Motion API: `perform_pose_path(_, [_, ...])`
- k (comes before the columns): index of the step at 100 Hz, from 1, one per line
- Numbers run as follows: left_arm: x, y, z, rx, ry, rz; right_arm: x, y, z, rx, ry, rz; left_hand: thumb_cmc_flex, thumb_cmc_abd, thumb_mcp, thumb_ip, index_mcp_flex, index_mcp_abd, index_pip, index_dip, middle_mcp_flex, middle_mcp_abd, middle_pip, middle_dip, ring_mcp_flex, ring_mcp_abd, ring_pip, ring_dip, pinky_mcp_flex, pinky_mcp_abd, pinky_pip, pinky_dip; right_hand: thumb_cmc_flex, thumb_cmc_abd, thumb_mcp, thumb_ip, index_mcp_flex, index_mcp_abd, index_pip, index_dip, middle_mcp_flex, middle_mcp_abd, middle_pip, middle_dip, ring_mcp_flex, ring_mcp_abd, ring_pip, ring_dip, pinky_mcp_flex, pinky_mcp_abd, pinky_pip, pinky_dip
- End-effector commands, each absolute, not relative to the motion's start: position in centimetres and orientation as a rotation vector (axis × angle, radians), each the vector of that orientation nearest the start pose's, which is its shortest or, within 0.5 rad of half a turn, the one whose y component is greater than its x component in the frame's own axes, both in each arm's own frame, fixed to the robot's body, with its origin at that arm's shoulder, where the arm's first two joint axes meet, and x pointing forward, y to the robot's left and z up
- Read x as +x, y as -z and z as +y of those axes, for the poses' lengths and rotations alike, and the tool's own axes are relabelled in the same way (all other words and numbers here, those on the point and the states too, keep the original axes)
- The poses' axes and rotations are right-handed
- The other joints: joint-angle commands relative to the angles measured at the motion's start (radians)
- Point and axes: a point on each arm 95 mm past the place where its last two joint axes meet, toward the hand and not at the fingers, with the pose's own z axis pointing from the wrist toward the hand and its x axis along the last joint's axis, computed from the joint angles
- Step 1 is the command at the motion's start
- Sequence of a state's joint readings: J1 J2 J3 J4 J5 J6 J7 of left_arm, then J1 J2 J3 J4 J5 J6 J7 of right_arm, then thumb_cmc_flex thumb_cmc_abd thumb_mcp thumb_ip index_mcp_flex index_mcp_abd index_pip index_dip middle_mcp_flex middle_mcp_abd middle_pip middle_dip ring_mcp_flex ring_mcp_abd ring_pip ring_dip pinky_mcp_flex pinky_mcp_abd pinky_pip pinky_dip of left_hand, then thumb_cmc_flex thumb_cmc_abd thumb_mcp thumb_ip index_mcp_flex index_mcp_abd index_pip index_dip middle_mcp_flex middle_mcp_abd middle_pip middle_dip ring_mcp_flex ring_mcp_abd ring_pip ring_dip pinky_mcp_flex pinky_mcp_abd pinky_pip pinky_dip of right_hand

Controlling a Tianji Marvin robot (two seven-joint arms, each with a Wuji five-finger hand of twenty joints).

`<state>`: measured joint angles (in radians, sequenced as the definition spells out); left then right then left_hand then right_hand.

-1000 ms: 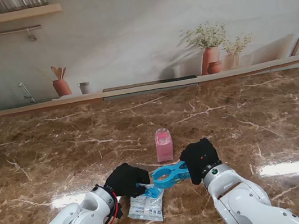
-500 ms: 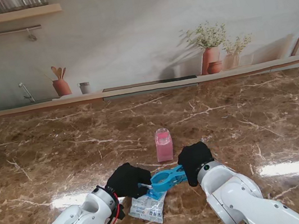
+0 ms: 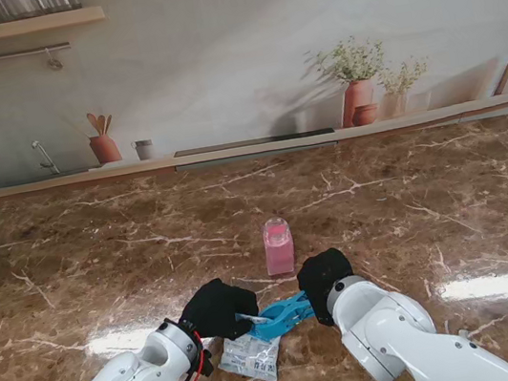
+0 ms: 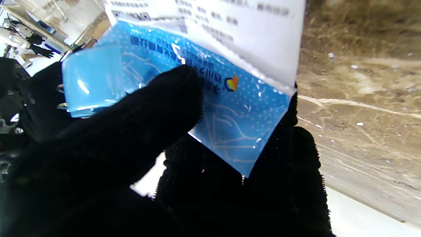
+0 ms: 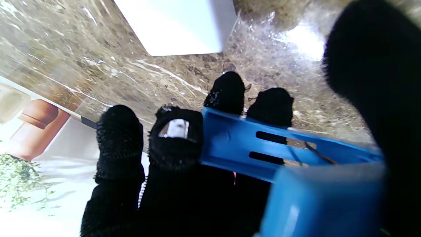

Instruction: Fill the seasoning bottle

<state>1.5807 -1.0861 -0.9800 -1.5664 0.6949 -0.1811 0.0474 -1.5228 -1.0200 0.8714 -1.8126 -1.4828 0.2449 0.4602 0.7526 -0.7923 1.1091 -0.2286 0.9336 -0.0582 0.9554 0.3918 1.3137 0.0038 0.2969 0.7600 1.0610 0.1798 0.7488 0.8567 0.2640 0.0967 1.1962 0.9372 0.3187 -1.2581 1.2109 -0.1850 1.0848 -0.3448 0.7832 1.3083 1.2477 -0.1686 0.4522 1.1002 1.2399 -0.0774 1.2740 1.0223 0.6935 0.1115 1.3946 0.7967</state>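
Near the table's front edge, L hand (image 3: 216, 307) pinches a blue-and-white seasoning packet (image 3: 252, 353), thumb (image 4: 171, 95) pressed on its blue corner. R hand (image 3: 322, 276) is closed round the handle of a blue clip tool (image 3: 281, 314), whose other end meets the packet top. Pink seasoning bottle (image 3: 278, 246) stands upright just beyond both hands, apart from them.

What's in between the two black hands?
In the stand view, the blue clip spans between the left hand and right hand, biting the seasoning packet.
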Motion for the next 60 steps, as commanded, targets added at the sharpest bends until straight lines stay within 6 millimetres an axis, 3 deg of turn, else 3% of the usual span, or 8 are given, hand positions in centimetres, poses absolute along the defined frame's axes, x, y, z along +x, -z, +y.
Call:
perform_pose_path(1, [34.2,37.3,-8.5,-1.417,1.883,1.689,34.6,33.8,8.8,0.897,-0.904,1.973,-0.011,0.004,0.05,0.031,0.052,-0.082,0.062,-0.008,0.072,0.015,0.027,-0.008,0.054,0.02,0.004,-0.011,0.005,-0.007,0.053,0.024,0.176,0.128,0.106,0.048,0.231,-0.114,0.613,0.1,0.19,-0.055,0.831,0.026,0.059,-0.055,0.035,0.011,-0.006,0.021,0.04,0.03])
perform_pose_path(24, [34.0,37.3,-8.4,-1.423,1.885,1.69,34.7,34.3,9.4,0.904,-0.883,2.012,-0.01,0.006,0.048,0.029,0.05,-0.081,0.062,-0.013,0.07,0.016,0.031,-0.012,0.052,0.021,0.004,-0.013,0.003,-0.004,0.054,0.025,0.159,0.179,0.027,0.034,0.218,-0.14,0.53,0.137,0.185,-0.066,0.747,0.037,0.015,-0.062,0.016,0.011,-0.041,0.004,0.025,0.037])
perform_pose_path(38, [34.0,37.4,-8.4,-1.428,1.882,1.696,34.3,34.3,9.7,0.927,-0.874,2.02,-0.01,0.007,0.047,0.029,0.051,-0.079,0.062,-0.015,0.07,0.017,0.033,-0.014,0.053,0.022,0.005,-0.013,0.003,-0.004,0.054,0.025,0.061,0.206,-0.019,0.004,0.16,-0.115,0.373,0.127,0.152,-0.063,0.622,0.053,-0.044,-0.064,-0.026,0.007,-0.085,-0.009,-0.005,0.039])
perform_pose_path(41, [34.0,37.4,-8.4,-1.428,1.883,1.696,34.3,34.3,9.7,0.93,-0.873,2.022,-0.009,0.007,0.047,0.029,0.051,-0.078,0.062,-0.016,0.069,0.017,0.033,-0.015,0.052,0.023,0.005,-0.013,0.004,-0.003,0.054,0.025,0.047,0.213,-0.027,-0.003,0.129,-0.099,0.322,0.1,0.131,-0.061,0.586,0.049,-0.064,-0.064,-0.043,0.005,-0.099,-0.012,-0.018,0.039])
perform_pose_path(47, [34.0,37.4,-8.4,-1.426,1.882,1.698,34.0,34.2,9.8,0.931,-0.86,2.035,-0.01,0.008,0.046,0.028,0.051,-0.077,0.06,-0.018,0.069,0.017,0.034,-0.016,0.053,0.022,0.005,-0.013,0.004,-0.003,0.055,0.026,0.039,0.205,-0.058,-0.124,0.038,-0.079,0.194,0.018,0.074,-0.061,0.512,0.038,-0.112,-0.07,-0.089,0.003,-0.13,-0.023,-0.05,0.041])
perform_pose_path(50, [34.0,37.4,-8.5,-1.425,1.881,1.699,33.9,34.1,9.8,0.928,-0.856,2.04,-0.01,0.01,0.045,0.028,0.052,-0.077,0.06,-0.02,0.068,0.019,0.034,-0.018,0.052,0.022,0.005,-0.014,0.004,-0.003,0.055,0.026,0.028,0.205,-0.07,-0.154,-0.016,-0.062,0.127,-0.024,0.04,-0.059,0.471,0.024,-0.139,-0.071,-0.115,0.0,-0.146,-0.027,-0.066,0.041])
perform_pose_path(56, [34.0,37.4,-8.5,-1.425,1.876,1.701,33.7,33.9,9.9,0.92,-0.86,2.045,-0.01,0.01,0.044,0.027,0.051,-0.076,0.058,-0.023,0.068,0.018,0.034,-0.02,0.052,0.022,0.005,-0.014,0.004,-0.003,0.055,0.026,-0.004,0.224,-0.081,-0.159,-0.087,-0.032,0.056,-0.086,-0.005,-0.052,0.421,0.005,-0.176,-0.072,-0.147,-0.003,-0.168,-0.032,-0.087,0.044])
perform_pose_path(60, [34.0,37.4,-8.5,-1.426,1.874,1.702,33.5,33.7,10.0,0.917,-0.864,2.05,-0.01,0.011,0.044,0.027,0.051,-0.077,0.058,-0.024,0.067,0.018,0.034,-0.02,0.052,0.021,0.005,-0.015,0.004,-0.003,0.055,0.026,-0.031,0.255,-0.084,-0.121,-0.146,0.006,-0.004,-0.158,-0.044,-0.05,0.376,-0.016,-0.211,-0.069,-0.188,-0.01,-0.188,-0.036,-0.108,0.049])
